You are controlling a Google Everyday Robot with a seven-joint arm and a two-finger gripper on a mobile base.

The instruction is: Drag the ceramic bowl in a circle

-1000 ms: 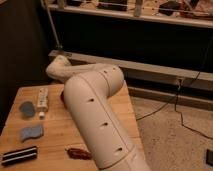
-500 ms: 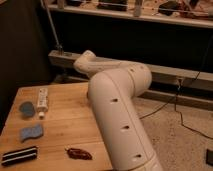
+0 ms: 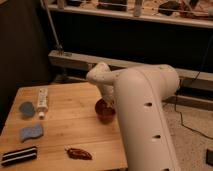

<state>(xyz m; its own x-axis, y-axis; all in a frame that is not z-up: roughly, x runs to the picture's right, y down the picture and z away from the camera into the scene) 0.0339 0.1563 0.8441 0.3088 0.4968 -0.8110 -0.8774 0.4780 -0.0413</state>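
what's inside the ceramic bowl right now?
The small glossy orange-red ceramic bowl shows only its bare interior. The white arm covers its right rim, and the gripper there is hidden.

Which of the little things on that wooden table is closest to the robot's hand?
The ceramic bowl, the round orange-red one near the table's right edge. The hand sits right at its rim, while the blue disc, white tube and dark red leaf-shaped piece lie well apart.

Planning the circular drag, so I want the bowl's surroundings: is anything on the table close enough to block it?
Nothing visible blocks it. The ceramic bowl sits near the table's right side, the gripper at its rim, largely hidden by the arm. The white tube and dark red object lie well apart from it.
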